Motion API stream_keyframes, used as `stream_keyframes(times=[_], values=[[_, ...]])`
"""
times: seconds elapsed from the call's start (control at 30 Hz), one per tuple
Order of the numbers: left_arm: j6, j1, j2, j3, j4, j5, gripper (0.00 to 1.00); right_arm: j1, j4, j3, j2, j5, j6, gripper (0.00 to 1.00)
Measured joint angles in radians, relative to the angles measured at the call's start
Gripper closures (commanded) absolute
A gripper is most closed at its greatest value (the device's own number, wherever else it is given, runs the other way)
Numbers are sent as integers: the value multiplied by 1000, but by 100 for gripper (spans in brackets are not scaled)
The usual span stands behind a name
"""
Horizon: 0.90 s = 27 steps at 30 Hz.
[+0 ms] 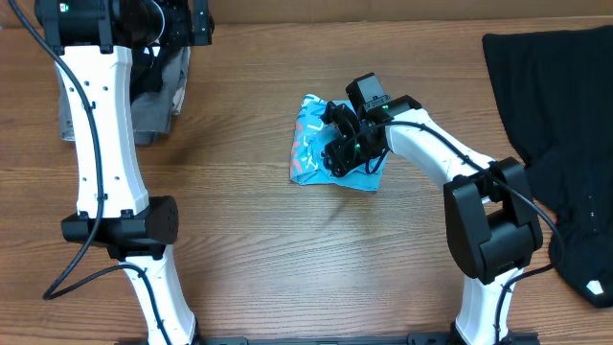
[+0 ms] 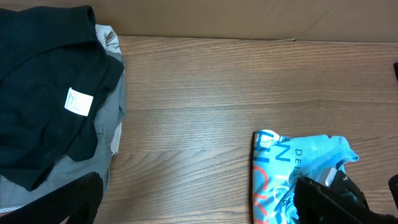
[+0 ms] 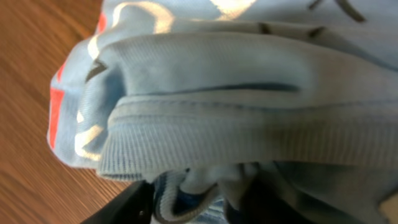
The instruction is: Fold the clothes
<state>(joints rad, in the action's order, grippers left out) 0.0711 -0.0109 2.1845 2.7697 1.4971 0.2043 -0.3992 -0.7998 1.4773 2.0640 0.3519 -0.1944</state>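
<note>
Honestly, the right fingers (image 3: pixel 127 208) look clamped on the bunched hem of the light blue T-shirt (image 1: pixel 308 139), the rest lying toward the left arm (image 1: pixel 101 144).

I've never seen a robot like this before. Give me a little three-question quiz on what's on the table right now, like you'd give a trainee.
1. True or false: the right claw grips the light blue T-shirt.
2. Where does the black garment lie? A) spread out at the robot's right B) under the T-shirt C) folded at the table's middle
3. How many arms touch the T-shirt?
Key: 1 true; 2 A; 3 one.
</note>
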Motion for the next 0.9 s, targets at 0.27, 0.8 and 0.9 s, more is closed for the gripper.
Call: stream_keyframes(times=[0.27,0.8,0.9], values=[[0,0,0,0,0,0,0,1,-42,1,0,-42,82,89],[-7,0,0,0,8,0,0,124,-472,34,-103,-32,452,54],[-19,0,0,0,18,0,0,124,-496,34,-103,-31,466,51]])
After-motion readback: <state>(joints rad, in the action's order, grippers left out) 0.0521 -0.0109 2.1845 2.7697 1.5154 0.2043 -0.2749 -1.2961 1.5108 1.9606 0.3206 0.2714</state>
